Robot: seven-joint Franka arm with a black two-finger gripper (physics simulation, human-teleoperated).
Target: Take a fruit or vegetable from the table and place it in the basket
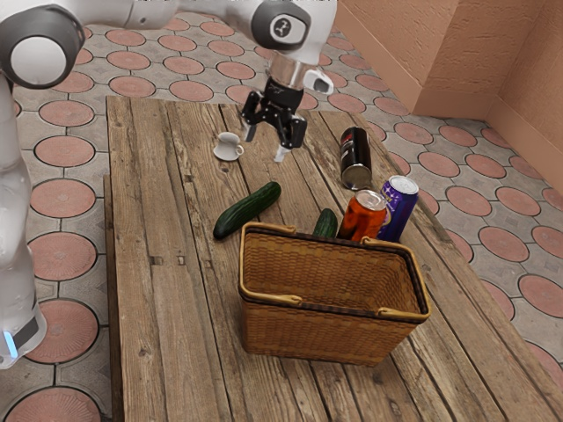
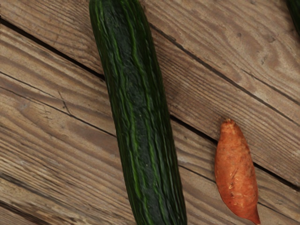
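Soft, fairly bright light spreads evenly over the table [image 1: 167, 334], with a pale glint atop the purple can [image 1: 398, 211] near the edge toward the exterior view's right, dimmer shade inside the basket [image 1: 325, 330] and faint, soft shadow beside the cucumber [image 2: 140, 112]

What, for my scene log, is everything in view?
Basket: one, brown, on the table
Cucumbers: two, green, on the table, one partly behind the basket
Sweet potato: one, orange, beside a cucumber
Cans: three, orange, purple, black, beyond the basket
Cup and saucer: one each, white, table's far end
Table: one, brown, under the basket
Floor: one, grey and pink, around the table
Wall: one, pinkish, beyond the table
Arm: one, white, above the table
Gripper: one, black, open above the table
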